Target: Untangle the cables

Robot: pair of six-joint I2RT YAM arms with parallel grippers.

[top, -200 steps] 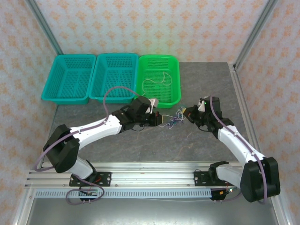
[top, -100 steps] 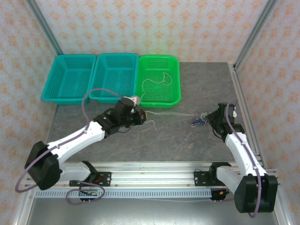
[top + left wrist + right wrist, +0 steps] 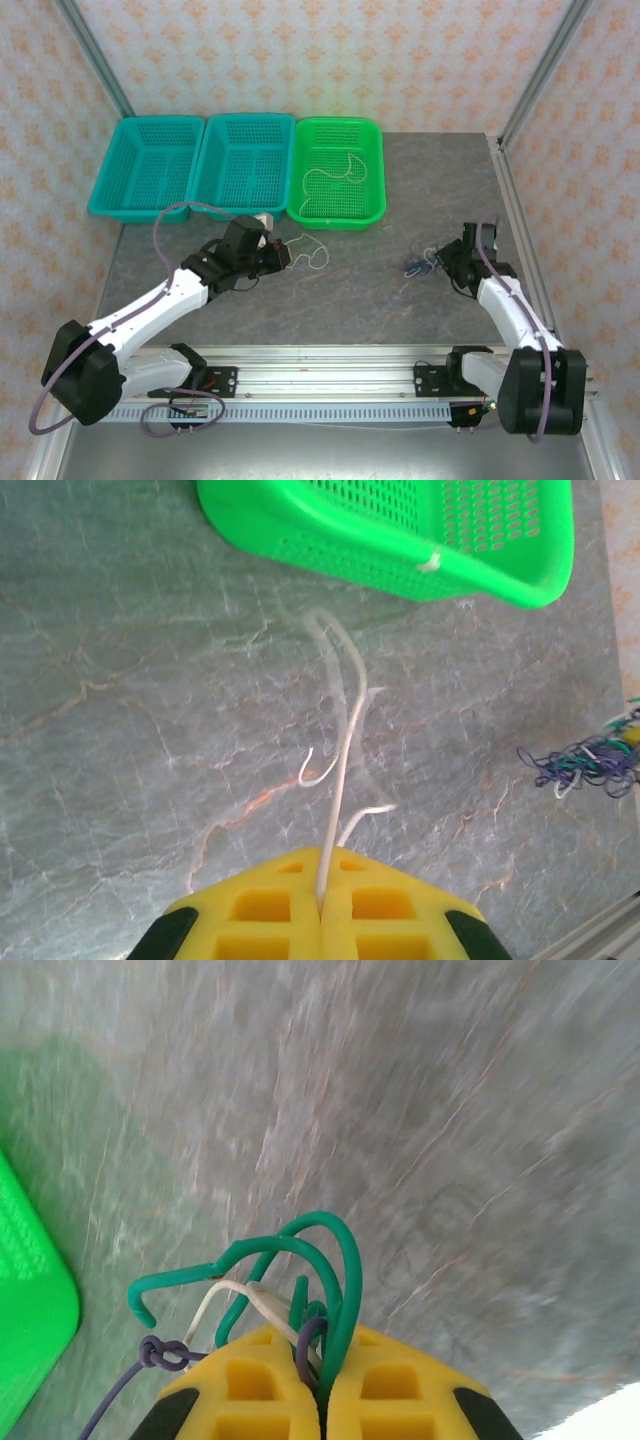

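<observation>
Pulled well apart now, left jaws pinch the freed whitish wire (image 3: 338,780), right jaws the purple-green tangle (image 3: 418,265); dragging could tighten its knots.

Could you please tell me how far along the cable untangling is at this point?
Done: one whitish wire lies in the green basket. In hand: the left gripper pinches a second whitish wire, separate from the bundle. Left: the right gripper grips the knotted green, purple and white bundle, to be separated.
</observation>
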